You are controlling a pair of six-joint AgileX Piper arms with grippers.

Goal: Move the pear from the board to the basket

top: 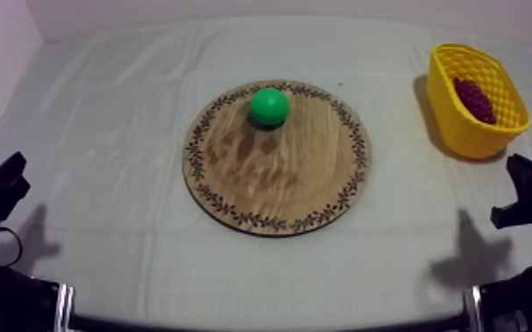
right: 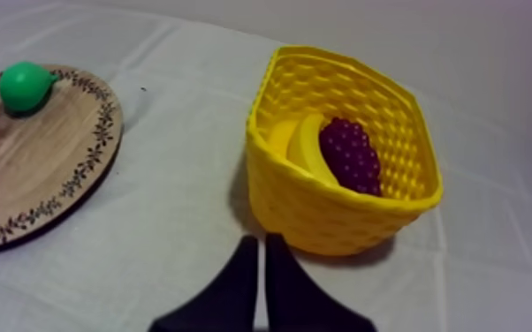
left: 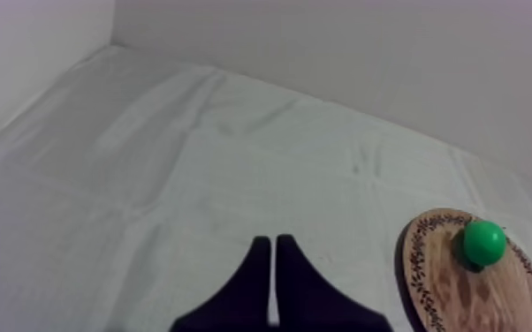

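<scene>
A green pear (top: 269,107) sits on the far part of the round wooden board (top: 277,186) in the middle of the table. The yellow basket (top: 465,128) stands at the far right and holds a bunch of dark grapes (top: 475,100) and a banana (right: 306,145). My left gripper (top: 3,179) hovers above the table at the left edge, far from the board; its fingers (left: 274,265) lie together as a narrow wedge over bare cloth. My right gripper (top: 528,189) hovers above the table at the right, just in front of the basket (right: 323,212), its fingers (right: 258,269) also pressed together, holding nothing.
The pear (right: 24,86) and board (right: 31,177) lie left of the basket in the right wrist view. Walls close the table at the back and left. Wrinkled grey-white cloth (top: 119,115) surrounds the board.
</scene>
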